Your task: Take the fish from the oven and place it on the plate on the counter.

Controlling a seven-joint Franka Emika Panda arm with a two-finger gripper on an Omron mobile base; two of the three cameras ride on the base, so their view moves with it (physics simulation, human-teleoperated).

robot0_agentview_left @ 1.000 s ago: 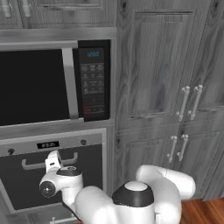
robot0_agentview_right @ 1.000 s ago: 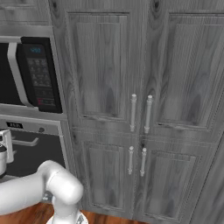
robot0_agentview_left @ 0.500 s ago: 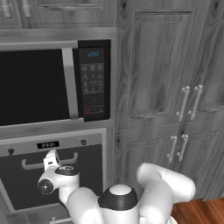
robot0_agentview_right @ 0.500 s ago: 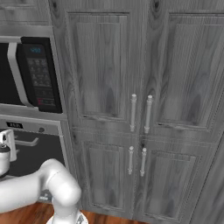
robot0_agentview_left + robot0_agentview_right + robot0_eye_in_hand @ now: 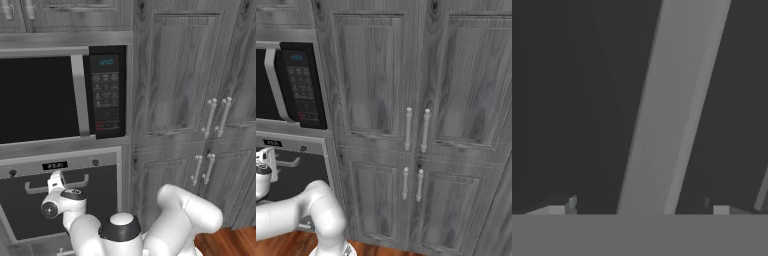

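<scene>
left base view: oven point(image 5: 60, 200) shut, below microwave point(image 5: 60, 95); gripper point(image 5: 55, 181) sat at the oven's bar handle point(image 5: 57, 186), arm bent low before grey cabinets point(image 5: 195, 100)
right base view: gripper point(image 5: 266, 159) at frame's left, by the handle
hand view: gripper point(image 5: 643, 210) spread wide, empty, handle between its tips; fish unseen behind closed door

At lower left of the left base view, the oven point(image 5: 65, 200) has a brushed steel frame, dark glossy glass door and a smooth matt metal bar handle point(image 5: 672, 105). Above it, the microwave point(image 5: 60, 95) shows a black glossy door with a satin steel strip. The cabinets point(image 5: 416, 125) at right are grey, grainy matt wood with polished metal pulls. The floor point(image 5: 225, 242) is reddish varnished wood.
</scene>
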